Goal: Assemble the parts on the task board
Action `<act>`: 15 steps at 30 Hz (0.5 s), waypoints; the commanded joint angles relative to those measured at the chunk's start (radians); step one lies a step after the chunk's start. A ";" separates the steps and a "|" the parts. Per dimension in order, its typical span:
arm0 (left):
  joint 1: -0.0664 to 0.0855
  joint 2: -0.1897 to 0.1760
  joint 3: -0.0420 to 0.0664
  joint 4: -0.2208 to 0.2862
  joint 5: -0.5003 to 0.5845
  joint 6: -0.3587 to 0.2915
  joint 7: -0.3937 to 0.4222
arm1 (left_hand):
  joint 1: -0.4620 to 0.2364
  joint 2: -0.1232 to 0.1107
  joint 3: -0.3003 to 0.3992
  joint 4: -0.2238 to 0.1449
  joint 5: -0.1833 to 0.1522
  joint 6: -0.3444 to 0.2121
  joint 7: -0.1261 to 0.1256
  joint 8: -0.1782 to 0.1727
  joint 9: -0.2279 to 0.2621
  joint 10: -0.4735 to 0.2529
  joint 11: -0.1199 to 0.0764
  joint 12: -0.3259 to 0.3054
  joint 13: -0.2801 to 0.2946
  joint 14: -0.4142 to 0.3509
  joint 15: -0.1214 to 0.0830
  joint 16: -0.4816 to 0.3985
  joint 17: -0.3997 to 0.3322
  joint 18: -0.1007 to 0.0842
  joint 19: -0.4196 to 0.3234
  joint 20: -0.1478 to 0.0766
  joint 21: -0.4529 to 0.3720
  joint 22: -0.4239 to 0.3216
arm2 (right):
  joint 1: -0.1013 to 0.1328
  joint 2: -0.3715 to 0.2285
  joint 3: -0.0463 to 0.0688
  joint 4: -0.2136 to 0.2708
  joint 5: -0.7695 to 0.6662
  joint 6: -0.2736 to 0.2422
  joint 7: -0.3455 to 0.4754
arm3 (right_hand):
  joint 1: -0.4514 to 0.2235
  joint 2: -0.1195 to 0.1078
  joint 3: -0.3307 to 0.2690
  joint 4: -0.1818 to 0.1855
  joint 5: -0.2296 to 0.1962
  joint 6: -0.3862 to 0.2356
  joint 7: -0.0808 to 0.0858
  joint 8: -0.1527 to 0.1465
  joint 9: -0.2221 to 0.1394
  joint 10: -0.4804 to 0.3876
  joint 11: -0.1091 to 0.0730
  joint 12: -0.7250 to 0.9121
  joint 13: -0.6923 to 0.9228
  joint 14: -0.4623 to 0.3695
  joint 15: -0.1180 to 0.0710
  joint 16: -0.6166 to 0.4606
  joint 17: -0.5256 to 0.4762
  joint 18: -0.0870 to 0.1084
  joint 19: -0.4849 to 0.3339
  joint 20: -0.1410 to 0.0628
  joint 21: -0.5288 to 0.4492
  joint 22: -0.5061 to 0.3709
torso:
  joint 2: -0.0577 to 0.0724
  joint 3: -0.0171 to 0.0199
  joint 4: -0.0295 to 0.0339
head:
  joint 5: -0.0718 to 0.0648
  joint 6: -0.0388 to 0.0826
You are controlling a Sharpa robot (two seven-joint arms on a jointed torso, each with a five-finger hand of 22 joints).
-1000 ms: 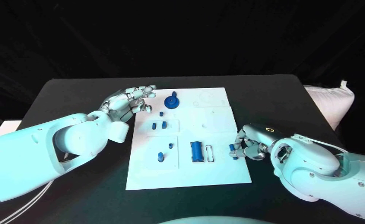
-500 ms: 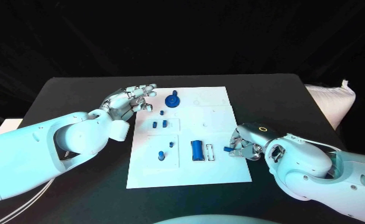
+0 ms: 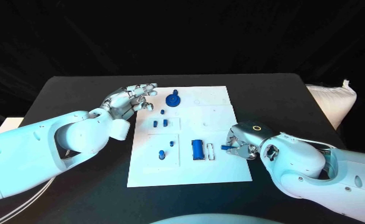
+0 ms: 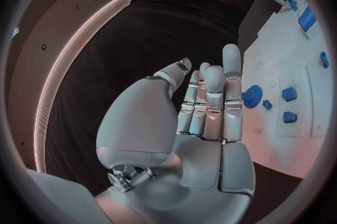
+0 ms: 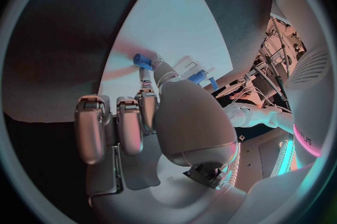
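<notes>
black table (image 3: 84,89), black backdrop (image 3: 182,18), white cushion (image 3: 333,100) beside it

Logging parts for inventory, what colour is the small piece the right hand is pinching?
Blue. The small piece pinched by the right hand shows best in the right wrist view.

The black table (image 3: 84,192) carries the white board (image 3: 217,174) flat at its middle, and a white bag (image 3: 330,100) sits off its right edge.
</notes>
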 commanded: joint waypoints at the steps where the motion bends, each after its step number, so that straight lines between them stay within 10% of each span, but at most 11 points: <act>1: 0.000 0.001 0.000 0.002 -0.011 0.018 0.006 | -0.001 0.007 -0.003 -0.004 0.003 -0.005 0.000 0.004 0.000 -0.009 0.000 0.007 0.002 -0.004 0.001 0.001 -0.001 0.018 -0.002 0.007 -0.006 -0.001 | -0.021 0.006 -0.020 -0.026 -0.017 0.114 -0.021 | 0.006 0.025 0.022 0.000 0.019 0.012 0.000 -0.001 0.001 0.038 -0.023 0.007 -0.062 0.100 -0.002 0.008 0.244 -0.010 0.071 -0.003 0.006 0.195 | 0.000 0.0001 -0.0002 | 0.001 0.000; 15: 0.000 0.000 0.000 0.004 -0.012 0.018 0.007 | 0.001 0.008 -0.002 -0.004 0.003 -0.006 0.000 0.004 0.001 -0.010 0.000 0.008 0.002 -0.005 0.001 0.002 -0.001 0.019 -0.002 0.007 -0.006 -0.001 | -0.020 -0.003 -0.014 0.020 0.114 -0.124 -0.036 | -0.088 -0.009 0.124 0.036 0.048 0.031 -0.005 -0.010 -0.007 0.051 -0.027 0.030 -0.046 0.102 -0.005 0.013 0.252 -0.013 0.076 -0.006 0.013 0.204 | 0.001 0.0000 -0.0004 | 0.006 0.000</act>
